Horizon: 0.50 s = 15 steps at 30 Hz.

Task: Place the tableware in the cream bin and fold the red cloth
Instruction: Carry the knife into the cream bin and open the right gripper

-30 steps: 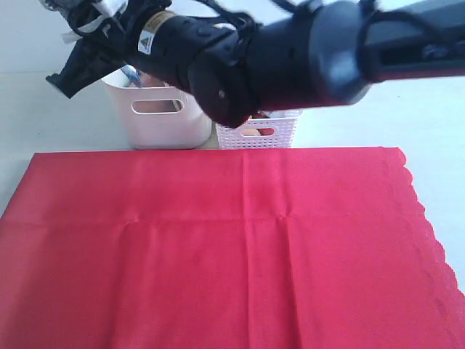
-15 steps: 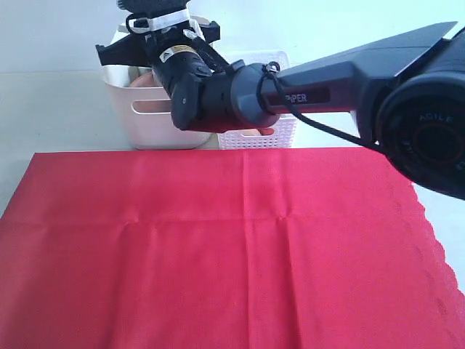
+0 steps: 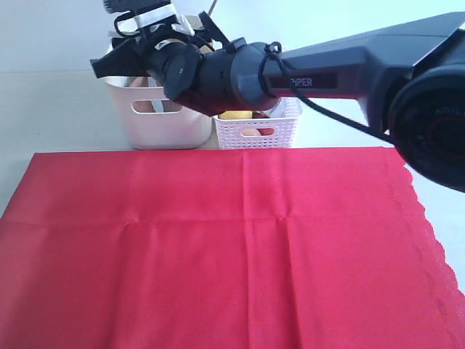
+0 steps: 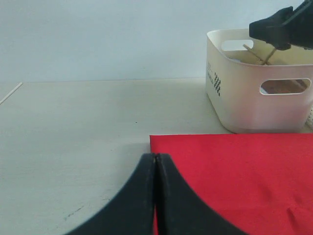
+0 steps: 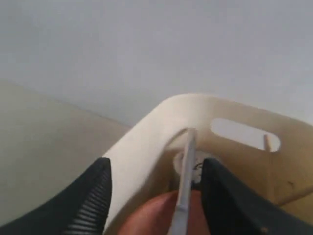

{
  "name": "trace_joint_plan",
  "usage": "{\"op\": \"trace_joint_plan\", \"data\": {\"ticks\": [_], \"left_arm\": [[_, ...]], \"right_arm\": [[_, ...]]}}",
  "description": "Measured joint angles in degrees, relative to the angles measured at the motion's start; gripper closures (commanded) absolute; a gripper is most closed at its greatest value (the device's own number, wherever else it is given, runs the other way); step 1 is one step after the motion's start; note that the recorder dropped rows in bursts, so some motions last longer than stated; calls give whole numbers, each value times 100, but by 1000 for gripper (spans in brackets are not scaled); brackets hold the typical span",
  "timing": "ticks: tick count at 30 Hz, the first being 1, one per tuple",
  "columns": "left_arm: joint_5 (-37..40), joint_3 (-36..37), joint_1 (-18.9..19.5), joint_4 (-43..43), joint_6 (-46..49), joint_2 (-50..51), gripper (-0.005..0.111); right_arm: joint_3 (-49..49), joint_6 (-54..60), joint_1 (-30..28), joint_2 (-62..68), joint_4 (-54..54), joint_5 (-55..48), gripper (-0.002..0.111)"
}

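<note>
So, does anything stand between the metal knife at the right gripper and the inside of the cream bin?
Nothing visible does. The metal knife sits between the right gripper's open jaws, down inside the cream bin. Beneath it there is only a brown rounded item already in the bin, probably the plate.

A pale cream bench [image 3: 58, 116] lies matte under soft, even light. Behind the bench's far edge rises a plain, pale blue-grey wall [image 3: 43, 36]. A small dark scratch [image 4: 73, 213] marks the bench's surface.
</note>
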<state>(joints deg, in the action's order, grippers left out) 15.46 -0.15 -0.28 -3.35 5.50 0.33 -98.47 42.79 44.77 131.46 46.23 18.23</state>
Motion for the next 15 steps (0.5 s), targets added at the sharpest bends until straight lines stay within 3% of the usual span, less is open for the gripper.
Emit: {"op": "trace_joint_plan", "data": {"ticks": [5,10,15], "left_arm": [[0,0,0,0,0,0,106],[0,0,0,0,0,0,106],[0,0,0,0,0,0,106]], "right_arm": [[0,783,0,-615,29,-1774,58],[0,896,0,-1266,-411,-3180,83],[0,264,0,-1789,-1315,-4260,104]]}}
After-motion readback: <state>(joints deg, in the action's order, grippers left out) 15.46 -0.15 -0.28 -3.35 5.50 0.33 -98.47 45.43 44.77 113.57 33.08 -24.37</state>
